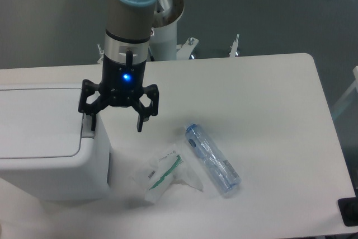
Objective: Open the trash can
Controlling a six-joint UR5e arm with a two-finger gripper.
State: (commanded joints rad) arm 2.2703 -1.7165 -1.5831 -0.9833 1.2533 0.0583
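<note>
1. White plastic boxy trash can [50,155] with flat rectangular lid [39,121], shut; at left edge of white table [268,99].
2. Black two-finger gripper [115,124], fingers spread apart, holding nothing; hanging over can's right rim, left finger [89,117] at lid's edge, right finger [141,118] clear of can, over table.
3. Crumpled clear wrapper with green [163,174], lying just right of can.
4. Clear plastic bottle [212,159], on its side, beside wrapper.

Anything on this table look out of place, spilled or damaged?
Mildly: a clear bottle lies on its side and a crumpled wrapper sits loose on the table, both outside the trash can. No spill or damage shows.
</note>
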